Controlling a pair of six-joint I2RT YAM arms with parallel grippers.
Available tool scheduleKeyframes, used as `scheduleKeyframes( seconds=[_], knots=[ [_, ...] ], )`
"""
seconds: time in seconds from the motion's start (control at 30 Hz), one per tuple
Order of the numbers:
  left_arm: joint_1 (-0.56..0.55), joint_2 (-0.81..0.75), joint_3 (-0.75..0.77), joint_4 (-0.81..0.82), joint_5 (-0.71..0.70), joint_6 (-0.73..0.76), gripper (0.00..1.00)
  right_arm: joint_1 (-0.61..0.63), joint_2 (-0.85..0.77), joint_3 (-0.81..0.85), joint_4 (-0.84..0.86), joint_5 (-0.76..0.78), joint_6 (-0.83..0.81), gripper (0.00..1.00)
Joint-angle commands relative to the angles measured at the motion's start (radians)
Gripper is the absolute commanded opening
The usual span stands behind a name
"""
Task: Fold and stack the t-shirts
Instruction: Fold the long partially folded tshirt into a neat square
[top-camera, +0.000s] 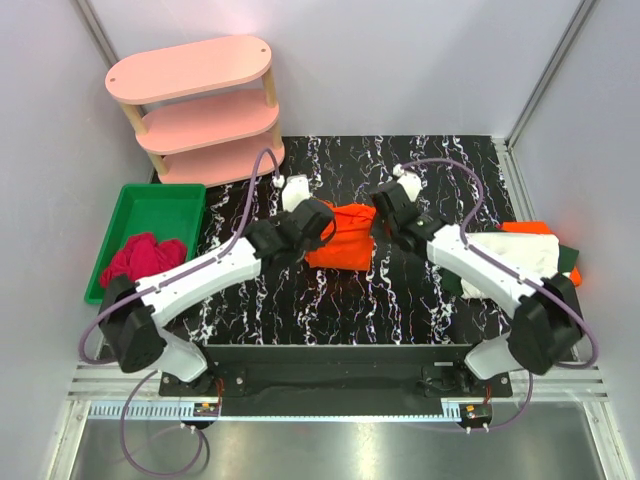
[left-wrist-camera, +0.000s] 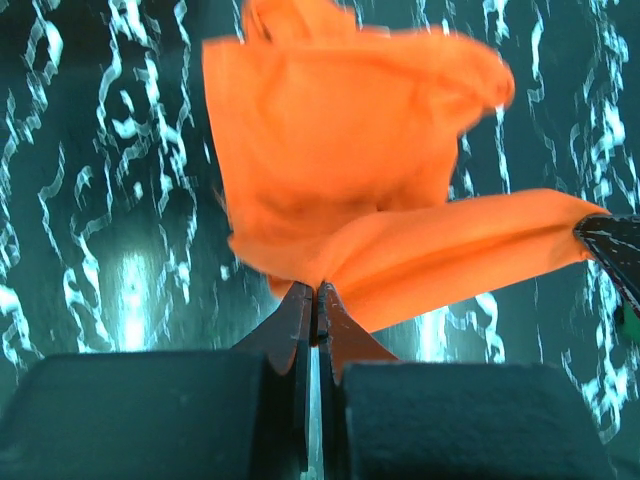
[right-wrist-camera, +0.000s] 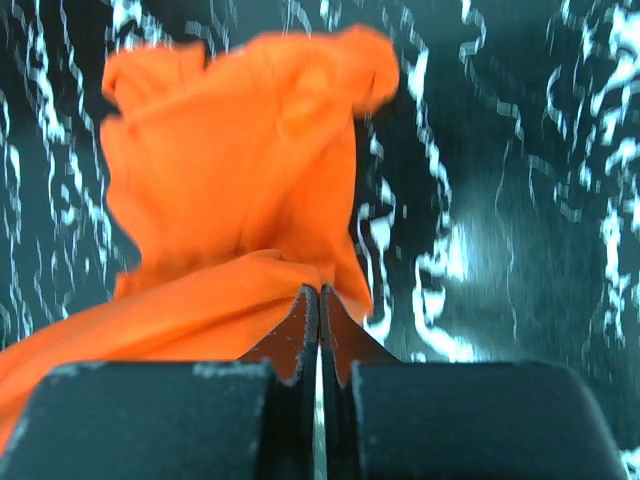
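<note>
Fabric bunches in loose, rumpled folds where the orange t-shirt is gathered at the middle of the black, white-veined surface. The left claw is pinched tight on the shirt's near edge. The right claw is clamped on the same shirt from the other side. A taut band of cloth runs between them while the rest puffs up behind. Whether the shirt rests on the surface or hangs clear of it I cannot tell. Right of the shirt and slightly nearer, a pile of t-shirts lies partly under the right arm, white on top, dark green and orange showing at its edges. Left of the shirt sits a green bin holding crumpled red cloth. Beyond the shirt, far left, stands a pink three-tier shelf.
</note>
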Motion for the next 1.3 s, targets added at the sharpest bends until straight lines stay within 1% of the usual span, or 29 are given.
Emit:
scheduleKeyframes(
  seconds=[0.0, 0.13, 0.33, 0.57, 0.67, 0.93, 1.0, 1.03, 1.07, 1.13, 1.17, 1.2, 1.23, 1.27],
  knots=[
    [0.080, 0.070, 0.097, 0.005, -0.046, 0.128, 0.00, -0.086, 0.100, 0.106, 0.055, 0.075, -0.093, 0.00],
    [0.152, 0.146, 0.172, 0.029, -0.020, 0.174, 0.00, -0.145, 0.209, 0.198, 0.074, 0.067, -0.133, 0.00],
    [0.225, 0.270, 0.252, 0.048, 0.023, 0.189, 0.00, -0.174, 0.393, 0.353, 0.082, 0.064, -0.167, 0.00],
    [0.317, 0.402, 0.325, 0.065, 0.080, 0.184, 0.00, -0.203, 0.531, 0.468, 0.095, 0.038, -0.179, 0.00],
    [0.360, 0.456, 0.386, 0.065, 0.095, 0.195, 0.00, -0.217, 0.587, 0.526, 0.094, 0.026, -0.187, 0.00],
    [0.408, 0.581, 0.468, 0.065, 0.148, 0.209, 0.00, -0.244, 0.743, 0.681, 0.094, -0.028, -0.202, 0.00],
    [0.420, 0.617, 0.486, 0.065, 0.162, 0.214, 0.00, -0.255, 0.784, 0.713, 0.092, -0.069, -0.204, 0.00],
    [0.423, 0.626, 0.491, 0.063, 0.170, 0.214, 0.00, -0.255, 0.795, 0.721, 0.097, -0.080, -0.206, 0.11],
    [0.432, 0.641, 0.499, 0.063, 0.172, 0.212, 0.02, -0.257, 0.806, 0.732, 0.097, -0.096, -0.219, 0.24],
    [0.443, 0.647, 0.505, 0.066, 0.190, 0.208, 0.14, -0.257, 0.820, 0.752, 0.106, -0.094, -0.232, 0.43],
    [0.446, 0.643, 0.509, 0.066, 0.190, 0.203, 0.30, -0.255, 0.812, 0.749, 0.117, -0.091, -0.239, 0.59],
    [0.446, 0.631, 0.508, 0.071, 0.184, 0.203, 0.39, -0.255, 0.796, 0.741, 0.124, -0.090, -0.241, 0.68],
    [0.446, 0.620, 0.506, 0.077, 0.181, 0.203, 0.51, -0.255, 0.783, 0.738, 0.138, -0.094, -0.245, 0.74],
    [0.446, 0.609, 0.502, 0.083, 0.179, 0.197, 0.60, -0.257, 0.771, 0.735, 0.137, -0.093, -0.249, 0.78]
  ],
)
